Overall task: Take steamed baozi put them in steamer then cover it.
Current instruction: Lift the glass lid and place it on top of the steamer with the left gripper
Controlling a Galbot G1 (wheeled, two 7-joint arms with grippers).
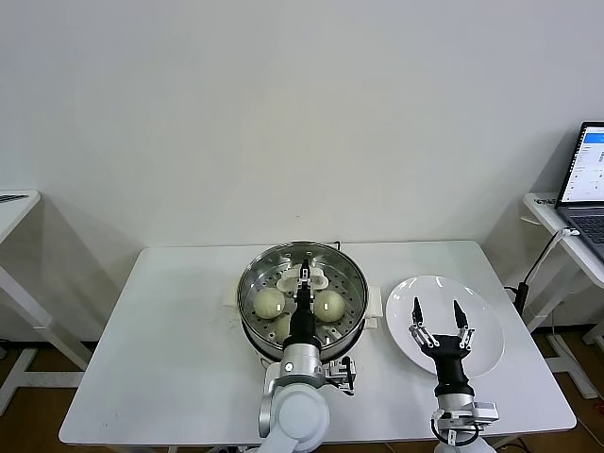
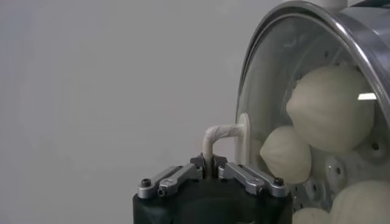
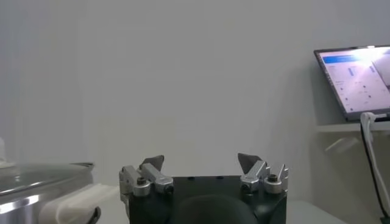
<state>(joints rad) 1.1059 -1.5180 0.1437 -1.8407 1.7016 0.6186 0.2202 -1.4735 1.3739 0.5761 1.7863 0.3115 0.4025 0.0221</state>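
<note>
The steel steamer (image 1: 249,293) stands mid-table with several cream-white baozi (image 1: 269,302) inside. A round clear glass lid (image 1: 351,283) lies over its mouth. My left gripper (image 1: 304,281) reaches over the pot and is shut on the lid's white handle (image 1: 315,277). In the left wrist view the fingers (image 2: 211,167) pinch the handle loop (image 2: 219,133), and four baozi (image 2: 329,109) show through the glass. My right gripper (image 1: 437,316) is open and empty above the white plate (image 1: 486,354); it also shows in the right wrist view (image 3: 201,163).
The plate lies right of the steamer and holds nothing. A laptop (image 1: 590,179) sits on a side table at the far right, with a cable (image 1: 538,264) hanging down. The steamer's white side handle (image 3: 73,204) shows in the right wrist view.
</note>
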